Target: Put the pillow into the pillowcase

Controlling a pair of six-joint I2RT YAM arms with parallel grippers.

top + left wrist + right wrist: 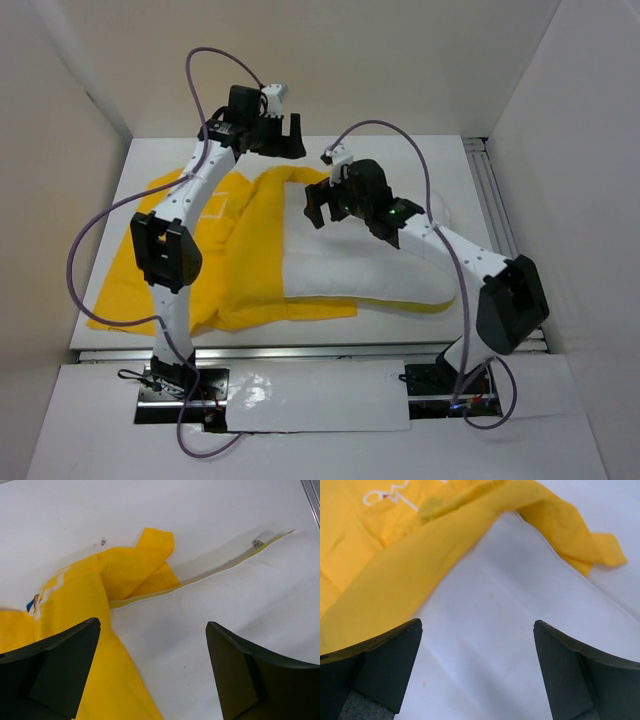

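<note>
The white pillow (365, 265) lies across the middle of the table. The yellow pillowcase (150, 270) spreads out to its left, and a fold of it drapes over the pillow's left end. My left gripper (281, 138) hangs open above the far edge of the case's fold. From its wrist camera the left gripper (152, 624) has nothing between its fingers, with the pillow (240, 590) and pillowcase (125, 575) below. My right gripper (318, 205) is open over the pillow's far left part. In the right wrist view the gripper (477, 623) is empty above the pillow (510, 580), beside the pillowcase (395, 565).
White walls enclose the table on the left, back and right. An aluminium rail (492, 200) runs along the right side. A small label (257, 542) sticks out at the pillow's far corner. A thin yellow edge (420, 305) shows under the pillow's near side.
</note>
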